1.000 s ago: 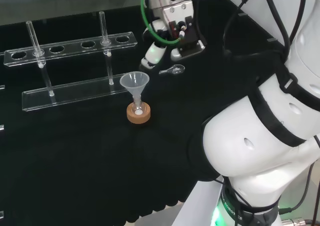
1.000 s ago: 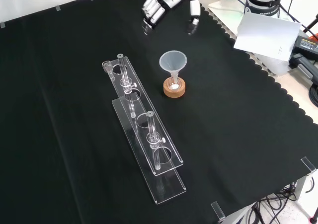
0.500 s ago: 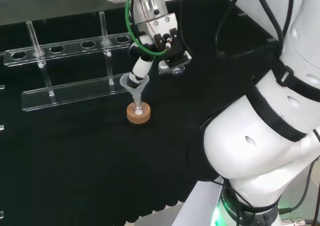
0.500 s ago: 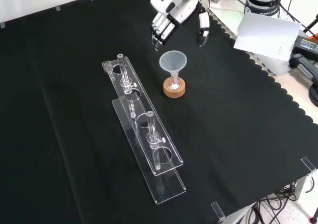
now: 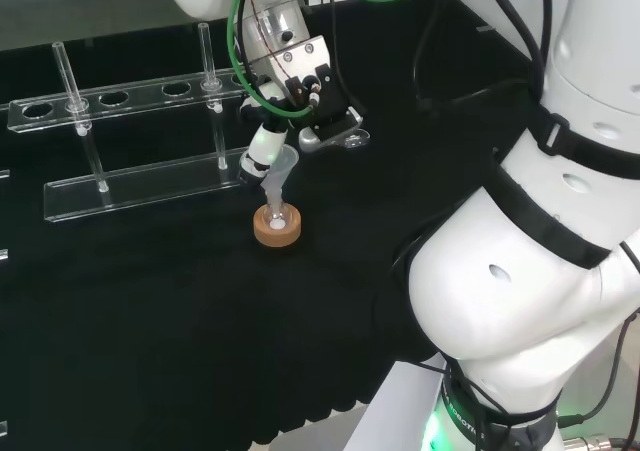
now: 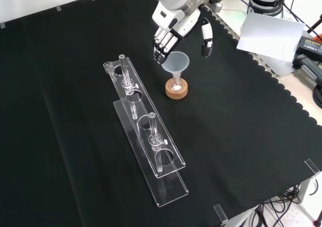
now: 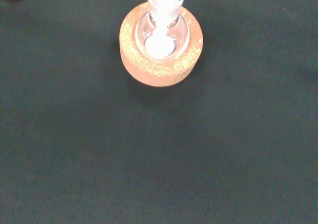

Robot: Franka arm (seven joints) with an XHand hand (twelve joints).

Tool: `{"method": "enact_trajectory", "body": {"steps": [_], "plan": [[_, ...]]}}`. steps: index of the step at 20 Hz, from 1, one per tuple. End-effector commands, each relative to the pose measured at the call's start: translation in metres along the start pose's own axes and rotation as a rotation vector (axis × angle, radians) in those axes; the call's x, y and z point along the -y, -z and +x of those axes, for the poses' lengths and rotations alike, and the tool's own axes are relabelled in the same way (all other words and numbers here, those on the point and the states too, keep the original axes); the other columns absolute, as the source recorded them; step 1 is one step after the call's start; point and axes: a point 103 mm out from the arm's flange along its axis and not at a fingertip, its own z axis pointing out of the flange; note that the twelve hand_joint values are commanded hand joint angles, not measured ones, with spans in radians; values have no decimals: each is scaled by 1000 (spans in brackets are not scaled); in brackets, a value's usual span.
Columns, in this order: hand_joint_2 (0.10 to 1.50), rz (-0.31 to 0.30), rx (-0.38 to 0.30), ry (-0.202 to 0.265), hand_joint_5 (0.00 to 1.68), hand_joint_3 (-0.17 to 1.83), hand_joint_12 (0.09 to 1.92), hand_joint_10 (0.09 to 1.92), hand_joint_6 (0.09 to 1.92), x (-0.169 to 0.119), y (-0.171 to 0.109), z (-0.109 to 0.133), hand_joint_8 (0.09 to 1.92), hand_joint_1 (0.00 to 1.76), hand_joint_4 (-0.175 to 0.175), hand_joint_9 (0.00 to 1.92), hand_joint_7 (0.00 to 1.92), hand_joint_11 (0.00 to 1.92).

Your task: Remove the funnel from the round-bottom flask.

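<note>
- Funnel (image 6: 175, 63) sits upright in the small round-bottom flask (image 7: 162, 37), its stem down the flask's neck.
- Flask rests in a cork ring stand (image 6: 176, 90) on the black-clothed bench (image 6: 241, 136), just beside the clear test-tube rack (image 6: 146, 141).
- My hand (image 6: 173, 28) hangs over the funnel's mouth — fingers spread and pointing down at the rim's left in the front view, thumb apart at the right.
- I cannot tell whether any fingertip touches the rim — nothing is pinched.
</note>
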Motion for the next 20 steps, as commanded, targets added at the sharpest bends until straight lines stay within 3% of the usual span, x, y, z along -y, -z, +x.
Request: {"method": "enact_trajectory", "body": {"steps": [1,5,13,20], "plan": [[603,47,37,2,0,294,1534,581,87,-13,-5,2,87,568,50,0,0,132],[597,38,68,-4,0,260,1545,473,87,-16,-8,0,87,572,57,0,0,108],[608,55,102,-20,0,202,1563,736,87,-23,-14,-3,87,569,57,0,0,123],[628,55,103,-24,0,196,1554,682,87,-31,-20,-8,87,600,57,0,0,135]]}}
